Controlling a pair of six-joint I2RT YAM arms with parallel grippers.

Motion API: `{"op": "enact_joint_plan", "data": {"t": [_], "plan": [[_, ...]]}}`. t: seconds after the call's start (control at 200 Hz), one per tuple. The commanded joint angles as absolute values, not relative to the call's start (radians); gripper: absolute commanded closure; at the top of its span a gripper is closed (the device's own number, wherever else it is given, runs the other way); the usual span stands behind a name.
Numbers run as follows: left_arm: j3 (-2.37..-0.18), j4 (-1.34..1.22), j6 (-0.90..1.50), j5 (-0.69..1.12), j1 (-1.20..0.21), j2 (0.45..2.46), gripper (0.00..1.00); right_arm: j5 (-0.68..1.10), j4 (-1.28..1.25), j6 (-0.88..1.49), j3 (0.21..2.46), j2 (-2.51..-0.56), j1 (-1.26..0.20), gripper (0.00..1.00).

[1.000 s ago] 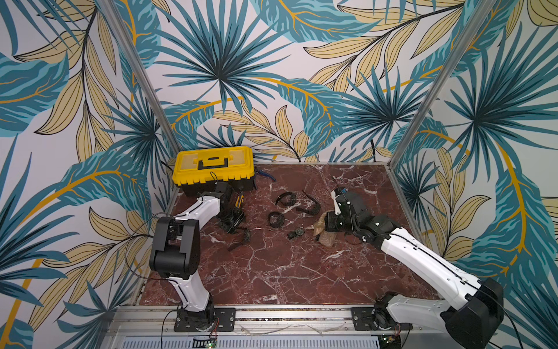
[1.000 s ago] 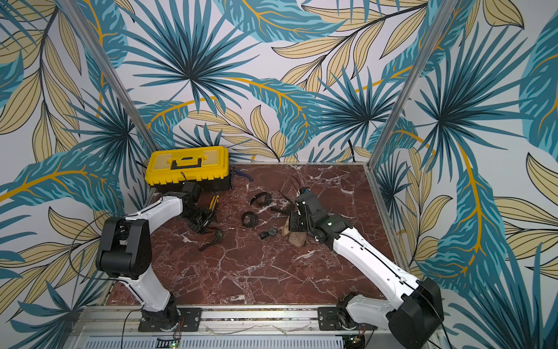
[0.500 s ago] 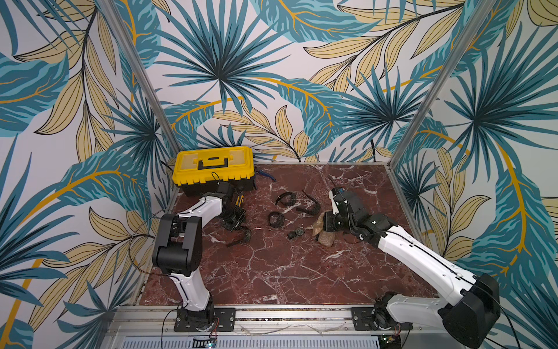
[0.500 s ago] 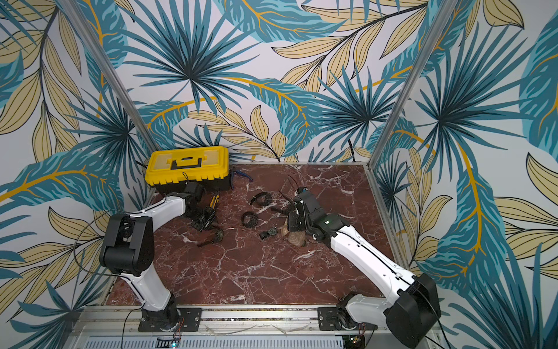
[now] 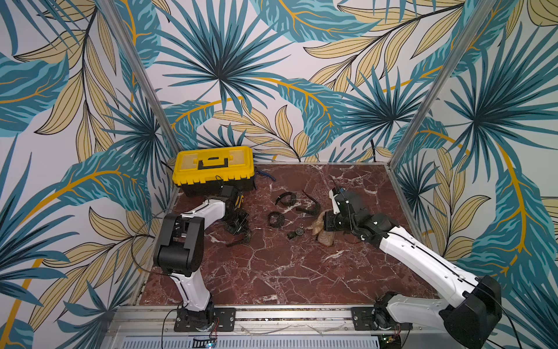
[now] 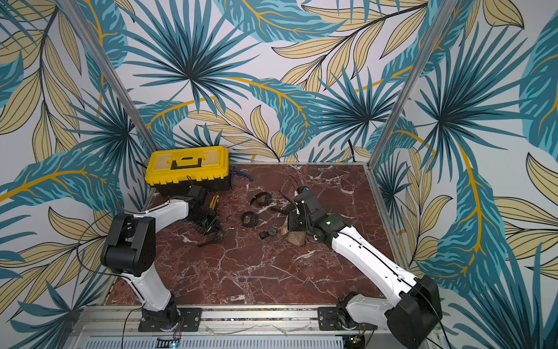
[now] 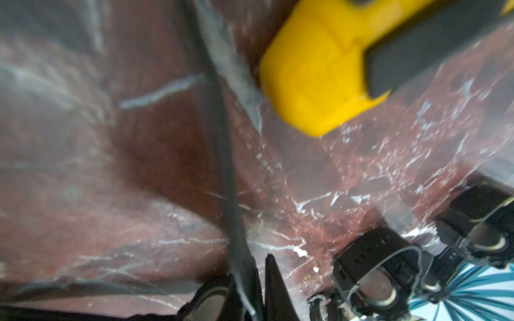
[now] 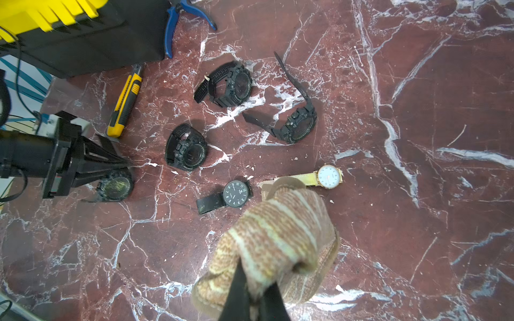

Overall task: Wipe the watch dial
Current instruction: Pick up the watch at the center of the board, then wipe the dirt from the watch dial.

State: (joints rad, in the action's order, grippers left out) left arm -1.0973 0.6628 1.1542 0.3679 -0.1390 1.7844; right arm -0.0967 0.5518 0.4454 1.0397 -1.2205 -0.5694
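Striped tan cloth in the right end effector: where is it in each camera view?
In a top view: striped tan cloth, right of the red marble table centre.
In a top view: same spot.
Left wrist: not in it.
Right wrist: lower middle, pinched by the right end effector.
Shared landmark: black round watch with white numerals, lying beside it.

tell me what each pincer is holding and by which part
Left pincer: dark watch, by its strap. Right pincer: striped cloth, by a bunched fold.

text: none legible | black-dial watch (image 8: 236, 193): hour numerals, too small to read | white-dial watch (image 8: 329, 177): likewise
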Motion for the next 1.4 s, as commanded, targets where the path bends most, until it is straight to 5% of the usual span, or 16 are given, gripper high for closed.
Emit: {"op": "enact_joint_plan", "data": {"t": [0.0,0.671,1.242,1.392], "plan": [[-1.051,0.634,1.150,0.374,-0.147,1.772,0.97,-0.087,0.541,0.454,1.025,-1.193,-0.574,1.00],[-1.038,0.462,1.246,0.589,-0.263,1.321,1.00,0.011,0.409,0.405,1.085,-1.242,-0.735,1.00],[-1.245,0.441,1.250,0.508,-0.508,1.356,1.00,0.090,0.267,0.365,1.254,-1.404,-0.867,1.00],[-1.278,0.442,1.256,0.508,-0.518,1.358,1.00,-0.050,0.306,0.419,1.232,-1.415,-0.865,1.00]]}}
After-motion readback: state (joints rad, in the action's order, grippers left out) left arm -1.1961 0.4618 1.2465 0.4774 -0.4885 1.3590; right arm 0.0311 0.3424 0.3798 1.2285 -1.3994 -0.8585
